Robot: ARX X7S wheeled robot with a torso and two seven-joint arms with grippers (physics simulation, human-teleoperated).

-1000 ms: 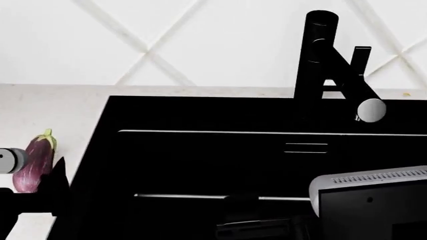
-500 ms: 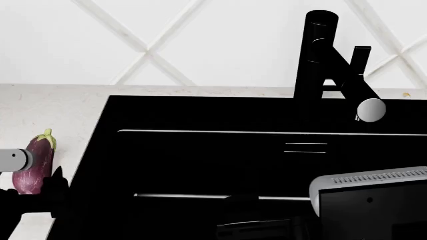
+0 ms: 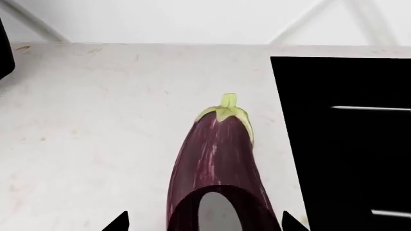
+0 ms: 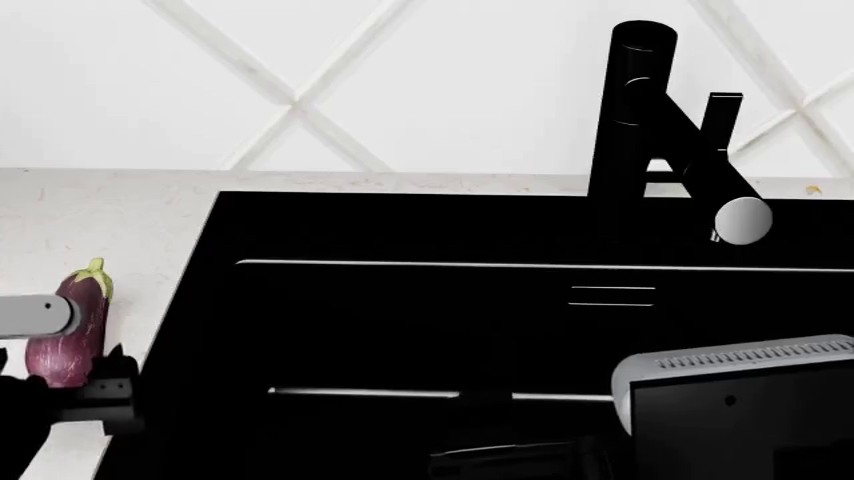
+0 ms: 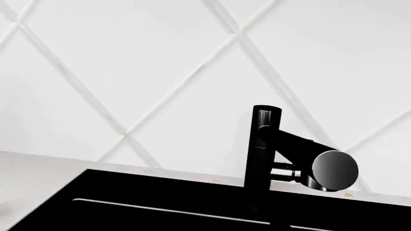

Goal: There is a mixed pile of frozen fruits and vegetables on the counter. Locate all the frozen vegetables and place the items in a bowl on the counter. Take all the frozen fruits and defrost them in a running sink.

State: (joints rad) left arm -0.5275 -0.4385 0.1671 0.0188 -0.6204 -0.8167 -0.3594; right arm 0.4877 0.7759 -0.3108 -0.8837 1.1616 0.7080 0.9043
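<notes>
1. Eggplant [image 4: 74, 325] is lying on the counter [image 4: 80, 215] at the far left of the head view, just beside the sink's [image 4: 400, 300] left rim, pale green cap pointing toward the tiled wall.
2. Left gripper [image 3: 204, 226] is hovering over the blunt end of it; in the left wrist view two dark fingertip corners are showing well apart on either side of the purple body, so the claw is looking released and straddling, not yet clenched.
3. Doing this step well is likely meaning lowering squarely over the thickest part, keeping the fingers across the width, and closing gently, since the glossy curved skin is looking prone to slipping or rolling toward the basin.
4. Skin is appearing dark purple with paler streaks, shiny, the body swelling from a narrow capped end with a short stem.
5. Faucet [image 4: 661, 130], black and angular, is standing at the sink's back edge, further right.
6. Right gripper is staying partly out of sight; only grey-topped housing and black finger parts are showing at the lower right, so its state is not visible.
</notes>
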